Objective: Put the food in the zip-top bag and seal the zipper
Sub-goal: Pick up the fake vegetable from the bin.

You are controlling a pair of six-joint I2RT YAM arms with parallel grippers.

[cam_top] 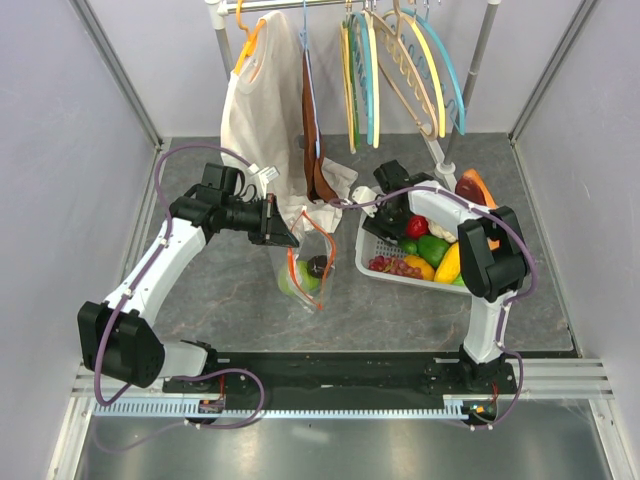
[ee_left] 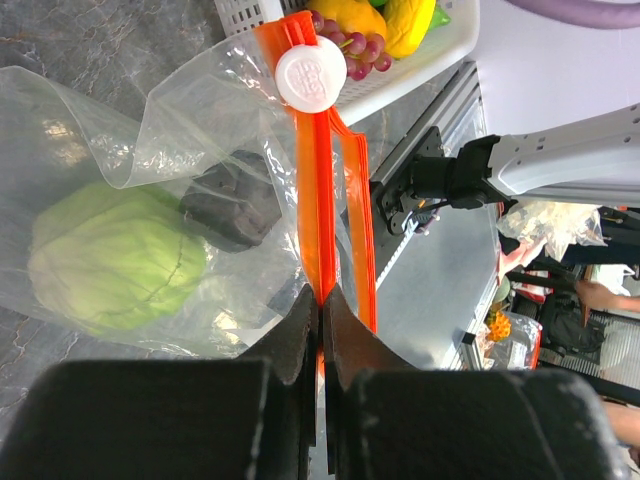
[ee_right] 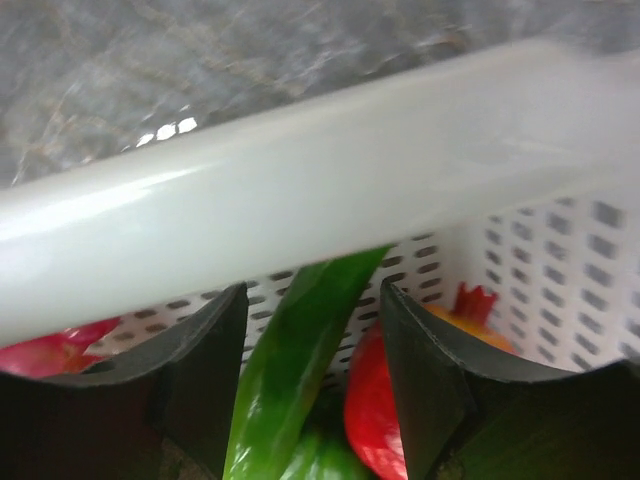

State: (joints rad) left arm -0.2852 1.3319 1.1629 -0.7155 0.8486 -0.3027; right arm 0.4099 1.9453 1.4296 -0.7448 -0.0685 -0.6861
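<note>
The zip-top bag [cam_top: 303, 268] hangs in the middle, clear and crinkly, with its mouth up. My left gripper [cam_top: 289, 237] is shut on its orange-red zipper strip [ee_left: 318, 200], below the white slider [ee_left: 310, 77]. Inside the bag lie a green cabbage-like food [ee_left: 115, 260] and a dark piece [ee_left: 232, 210]. My right gripper [cam_top: 393, 222] is open, low inside the white basket [cam_top: 372, 258]. Its fingers [ee_right: 205, 360] stand either side of a long green piece [ee_right: 295, 370], with a red food [ee_right: 370, 410] beside it. The basket holds a red round food [cam_top: 417, 226], green ones [cam_top: 432, 247], a yellow one [cam_top: 448, 263] and grapes [cam_top: 392, 266].
A clothes rack stands at the back with coloured hangers [cam_top: 405, 70], a white garment [cam_top: 255, 110] and a brown one [cam_top: 315, 165]. An orange-red object [cam_top: 476, 187] lies in the back right of the basket. The basket rim [ee_right: 300, 190] crosses close in front of my right fingers.
</note>
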